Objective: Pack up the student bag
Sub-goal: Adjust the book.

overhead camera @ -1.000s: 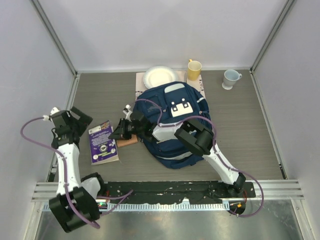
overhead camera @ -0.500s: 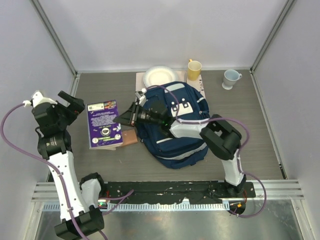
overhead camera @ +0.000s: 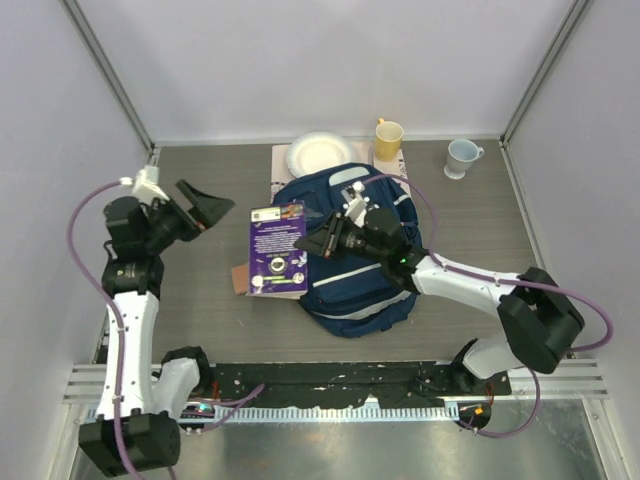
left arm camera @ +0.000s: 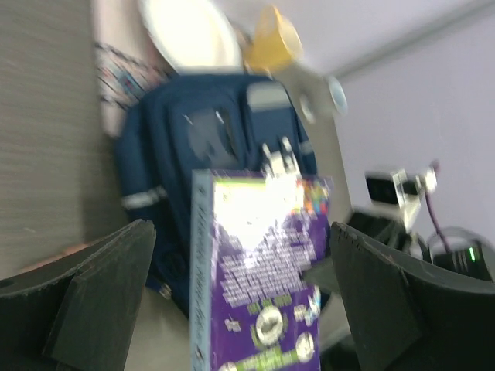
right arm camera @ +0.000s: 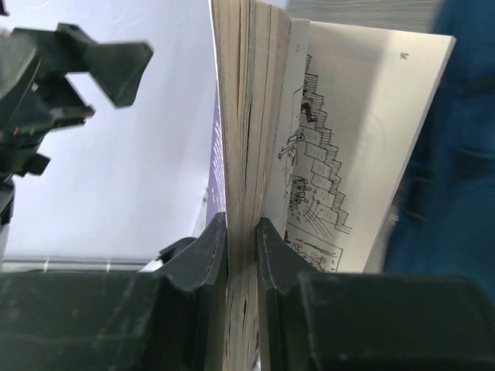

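The navy student bag lies in the middle of the table; it also shows in the left wrist view. My right gripper is shut on the page edge of a purple book and holds it lifted at the bag's left side. In the right wrist view the fingers pinch the book, and its back page hangs open. My left gripper is open and empty, raised to the left of the book. In the left wrist view the book stands between the open fingers but farther off.
A brown flat object lies on the table under the book. A white plate, a yellow cup and a pale blue mug stand at the back behind the bag. Walls close in left, right and back.
My right gripper has lifted the purple book off the table and carried it right, up against the bag. My left gripper has swung right and up towards the book.
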`<state>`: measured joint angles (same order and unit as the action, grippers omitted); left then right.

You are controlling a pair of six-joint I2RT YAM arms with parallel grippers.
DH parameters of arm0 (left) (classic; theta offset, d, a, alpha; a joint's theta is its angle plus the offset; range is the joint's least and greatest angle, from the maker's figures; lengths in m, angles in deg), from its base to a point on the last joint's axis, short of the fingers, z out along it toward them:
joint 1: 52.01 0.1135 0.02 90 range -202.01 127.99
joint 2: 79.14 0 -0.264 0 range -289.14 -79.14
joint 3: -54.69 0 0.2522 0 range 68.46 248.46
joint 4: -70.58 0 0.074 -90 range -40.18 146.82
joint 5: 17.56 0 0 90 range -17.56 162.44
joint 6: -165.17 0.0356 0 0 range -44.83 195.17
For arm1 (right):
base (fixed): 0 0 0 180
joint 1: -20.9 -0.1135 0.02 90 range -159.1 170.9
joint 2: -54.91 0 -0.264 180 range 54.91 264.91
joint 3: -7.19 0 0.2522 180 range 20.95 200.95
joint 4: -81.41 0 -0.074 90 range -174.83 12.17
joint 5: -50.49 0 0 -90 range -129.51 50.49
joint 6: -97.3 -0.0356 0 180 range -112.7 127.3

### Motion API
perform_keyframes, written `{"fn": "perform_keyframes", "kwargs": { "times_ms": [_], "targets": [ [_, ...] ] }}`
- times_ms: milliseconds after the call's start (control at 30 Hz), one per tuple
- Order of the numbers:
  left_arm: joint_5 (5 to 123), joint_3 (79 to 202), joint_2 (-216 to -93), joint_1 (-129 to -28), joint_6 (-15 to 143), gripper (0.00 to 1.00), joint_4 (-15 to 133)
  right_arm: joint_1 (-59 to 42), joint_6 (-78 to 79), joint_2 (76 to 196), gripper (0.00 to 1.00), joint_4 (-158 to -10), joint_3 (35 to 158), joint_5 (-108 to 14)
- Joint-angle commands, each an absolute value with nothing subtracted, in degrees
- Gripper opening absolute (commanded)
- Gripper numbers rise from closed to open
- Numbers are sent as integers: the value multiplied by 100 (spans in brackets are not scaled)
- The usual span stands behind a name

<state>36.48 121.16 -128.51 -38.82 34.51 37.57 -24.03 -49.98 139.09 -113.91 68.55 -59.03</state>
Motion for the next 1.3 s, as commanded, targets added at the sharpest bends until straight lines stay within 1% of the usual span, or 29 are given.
{"fn": "perform_keyframes", "kwargs": {
  "times_ms": [0,200,367,633,667,733,833,1000,1033,1100,1267],
  "targets": [
    [3700,11803,-12792,-5015,3544,100,4407,-2120,-4790,12998,1,-11280,6605,-5787],
    [3746,10986,-12915,-5842,3308,100,5268,-2050,-4666,12295,1,-10778,6341,-5805],
    [3817,10493,-13152,-6317,2957,99,6260,-2049,-4842,12039,1,-10952,6174,-5998],
    [3264,10308,-13688,-6493,2323,99,7982,-2049,-4965,12013,1,-11374,5946,-6490],
    [3002,10308,-13758,-6546,2236,99,8124,-2049,-4957,12013,1,-11488,5928,-6508],
    [2789,10317,-13986,-6599,2139,96,8475,-2041,-4930,12004,1,-11612,5857,-6570],
    [2534,10300,-14180,-6687,2068,92,8626,-2023,-4939,12013,1,-11814,5813,-6622],
    [2340,10194,-14286,-6696,2033,90,8688,-1944,-4948,12030,1,-11972,5831,-6640],
    [2314,10159,-14295,-6696,2007,87,8731,-1927,-4948,12039,1,-11981,5839,-6649],
    [2252,10142,-14286,-6696,1980,85,8784,-1856,-4948,12056,1,-11999,5840,-6666],
    [2033,10203,-14295,-6713,1910,59,8960,-1786,-4912,12223,1,-12104,5875,-6842]
  ]
}}
